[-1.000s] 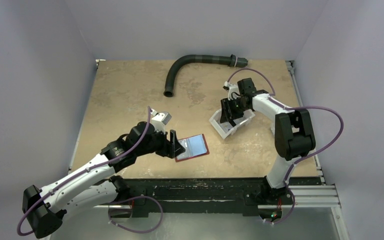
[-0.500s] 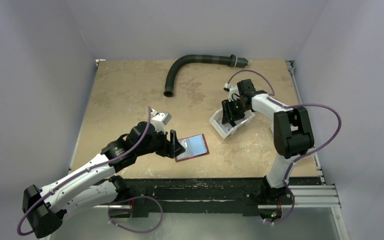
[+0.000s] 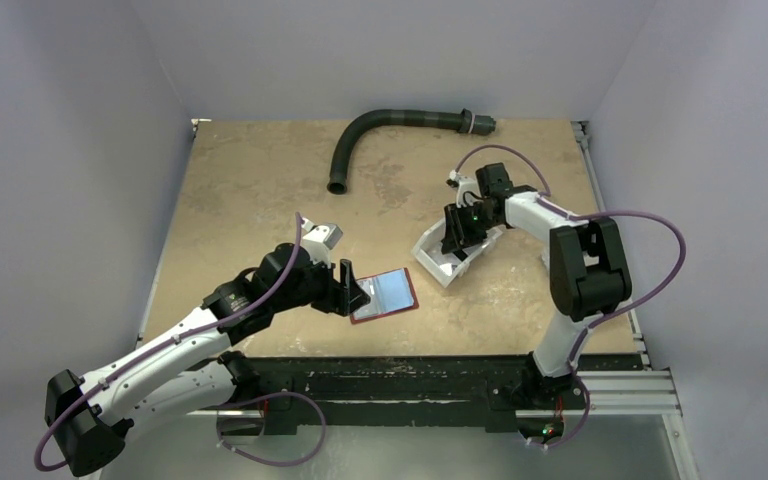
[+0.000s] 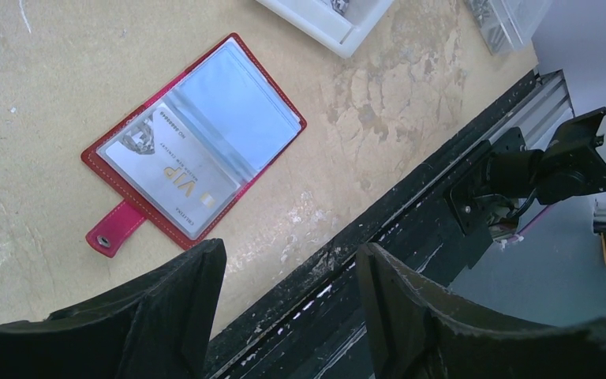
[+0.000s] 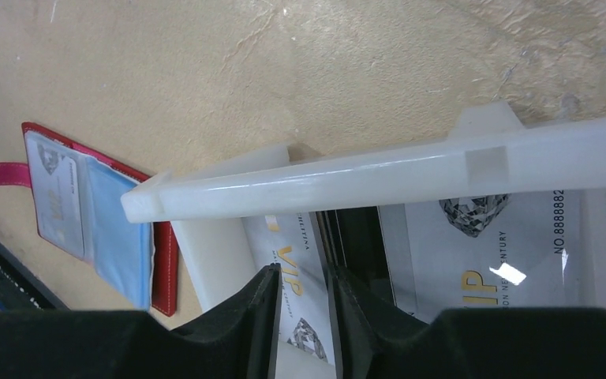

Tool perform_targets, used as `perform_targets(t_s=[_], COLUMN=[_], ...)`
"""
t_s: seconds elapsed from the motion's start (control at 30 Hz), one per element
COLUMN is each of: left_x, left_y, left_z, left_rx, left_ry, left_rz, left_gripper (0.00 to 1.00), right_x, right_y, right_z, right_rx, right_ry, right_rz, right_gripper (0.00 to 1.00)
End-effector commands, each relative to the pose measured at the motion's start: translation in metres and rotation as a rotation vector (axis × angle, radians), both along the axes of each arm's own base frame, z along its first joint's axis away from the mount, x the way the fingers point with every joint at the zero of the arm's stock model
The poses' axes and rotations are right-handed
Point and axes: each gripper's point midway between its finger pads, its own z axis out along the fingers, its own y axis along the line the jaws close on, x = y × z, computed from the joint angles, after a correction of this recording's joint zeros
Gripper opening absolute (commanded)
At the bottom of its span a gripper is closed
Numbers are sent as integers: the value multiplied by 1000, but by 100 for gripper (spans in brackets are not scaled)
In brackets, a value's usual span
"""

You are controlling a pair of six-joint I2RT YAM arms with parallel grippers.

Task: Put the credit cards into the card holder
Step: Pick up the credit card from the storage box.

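The dark-red card holder (image 3: 385,293) lies open and flat near the table's front edge. In the left wrist view it (image 4: 193,146) has one grey VIP credit card (image 4: 170,174) in a clear sleeve. My left gripper (image 3: 347,287) is open and empty just left of it, jaws wide apart (image 4: 288,268). My right gripper (image 3: 457,235) reaches into the white bin (image 3: 428,256). In the right wrist view its jaws (image 5: 304,276) stand a narrow gap apart over a tilted card (image 5: 300,241). Another card (image 5: 473,260) lies flat in the bin, and the holder (image 5: 87,213) shows at the left.
A black corrugated hose (image 3: 360,130) curves across the far side of the table. The bin's white rim (image 5: 379,170) crosses in front of my right fingers. A clear plastic box (image 4: 505,20) shows at the left wrist view's top right. The black front rail (image 4: 410,197) borders the table.
My right gripper has shifted a little toward the front, and the white bin a little left and toward the front, the bin turning slightly. The left arm and the card holder have not moved.
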Motion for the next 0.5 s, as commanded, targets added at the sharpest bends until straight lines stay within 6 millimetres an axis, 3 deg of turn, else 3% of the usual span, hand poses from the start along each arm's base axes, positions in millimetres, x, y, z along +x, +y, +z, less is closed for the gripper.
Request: perform_targets(t_s=[0.0, 0.27, 0.47], left_x=[2, 3, 4], left_y=[0, 0, 0], left_z=[2, 0, -2], left_rx=[2, 10, 14], left_ry=[-31, -30, -29], left_rz=[-5, -2, 0], left_gripper=[66, 66, 66], right_x=[-8, -17, -23], right_y=[8, 12, 14], right_z=[18, 21, 31], right_rx=[58, 93, 121], right_ry=[-14, -1, -11], right_rz=[18, 27, 28], right_gripper=[34, 23, 21])
